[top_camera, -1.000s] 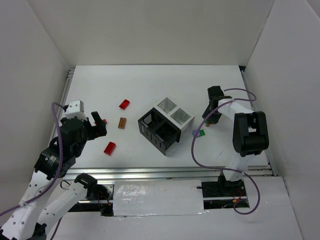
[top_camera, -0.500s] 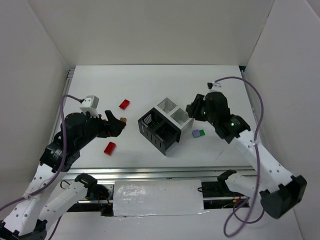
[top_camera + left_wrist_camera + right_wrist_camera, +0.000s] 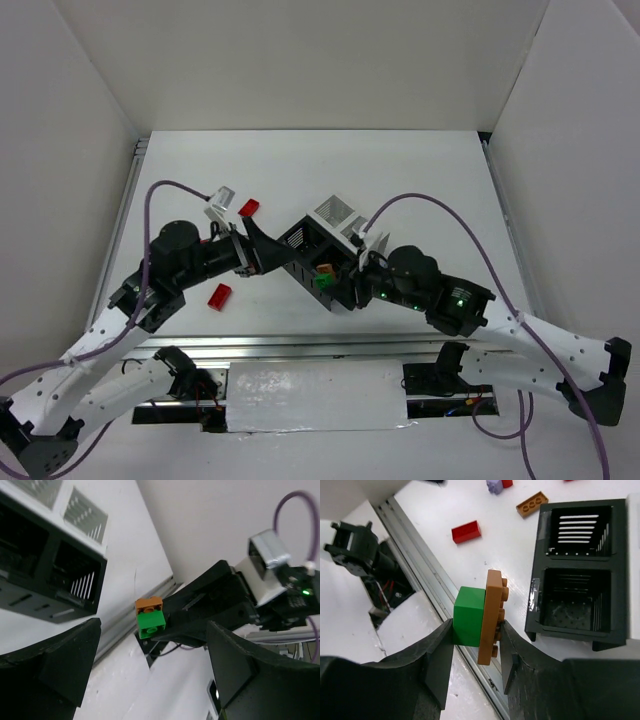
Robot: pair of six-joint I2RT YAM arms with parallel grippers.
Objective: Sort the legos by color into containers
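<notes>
Green brick (image 3: 469, 616) joined face to face with orange-brown brick (image 3: 492, 614): one stacked pair.
- Location: clamped in the right gripper (image 3: 475, 630), jaws narrow on the two outer faces. It is held clear of the table (image 3: 420, 180). In the top view it shows against the near black bins.
- Containers (image 3: 300, 262): four square open bins set two by two, black pair nearer the arms, white pair behind. The two black bins seen from the right wrist hold nothing.
- Left gripper (image 3: 154, 630): jaws wide, nothing held. It faces the stacked pair, which in the left wrist view sits between its fingers (image 3: 55, 665) without touching them.
- Loose legos on the table: red brick (image 3: 249, 208) far left of the bins, second red brick (image 3: 219, 295) nearer the rail, loose orange-brown brick (image 3: 532, 503) just beside a black bin, and light purple brick (image 3: 494, 485) at the top edge of the right wrist view.
</notes>
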